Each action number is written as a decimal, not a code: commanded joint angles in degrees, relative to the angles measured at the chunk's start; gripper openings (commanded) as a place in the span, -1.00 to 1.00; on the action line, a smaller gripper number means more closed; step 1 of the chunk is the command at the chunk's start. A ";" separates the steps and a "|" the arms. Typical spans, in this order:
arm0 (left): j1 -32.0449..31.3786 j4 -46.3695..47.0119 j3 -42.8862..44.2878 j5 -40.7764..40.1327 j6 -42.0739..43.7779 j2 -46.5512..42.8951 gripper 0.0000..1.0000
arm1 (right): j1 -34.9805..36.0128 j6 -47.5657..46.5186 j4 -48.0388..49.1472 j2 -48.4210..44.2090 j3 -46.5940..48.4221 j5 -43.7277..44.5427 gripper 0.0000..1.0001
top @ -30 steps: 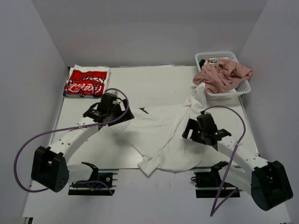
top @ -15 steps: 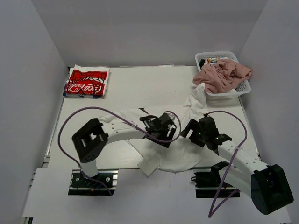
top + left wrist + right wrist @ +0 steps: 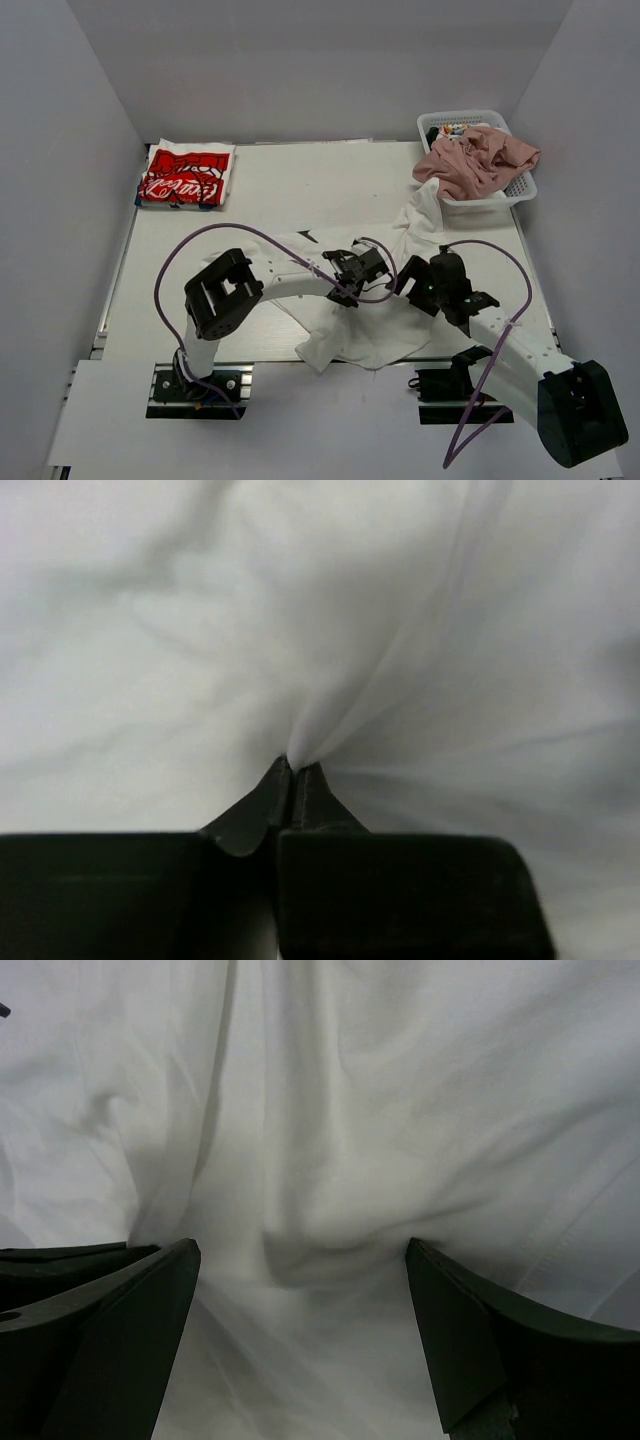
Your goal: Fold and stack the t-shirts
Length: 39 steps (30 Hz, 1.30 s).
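Note:
A large white t-shirt (image 3: 345, 325) lies crumpled across the middle of the table. My left gripper (image 3: 373, 266) is down on its centre. In the left wrist view this gripper (image 3: 293, 768) is shut on a pinched ridge of the white cloth (image 3: 400, 630). Just to its right, my right gripper (image 3: 413, 280) hovers over the same shirt. It stands open (image 3: 300, 1250), with a fold of white cloth (image 3: 330, 1110) lying between the fingers but not gripped. A folded white t-shirt with red print (image 3: 187, 175) rests at the far left corner. The dusty-pink t-shirt (image 3: 478, 160) is heaped in the basket.
The white lattice basket (image 3: 521, 188) stands at the far right corner, and a sleeve of the white shirt reaches up toward it. White walls enclose the table on three sides. Purple cables loop from both arms over the near part of the table.
My left arm has swung from near the red-print shirt across to the centre of the white shirt and has shut on its cloth. The right gripper shifted slightly and stays open.

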 commanded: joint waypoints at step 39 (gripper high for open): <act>6.14 -0.18 -9.97 -12.11 2.98 -19.25 -1.00 | -2.92 -6.72 -10.88 0.98 -1.37 8.12 -1.00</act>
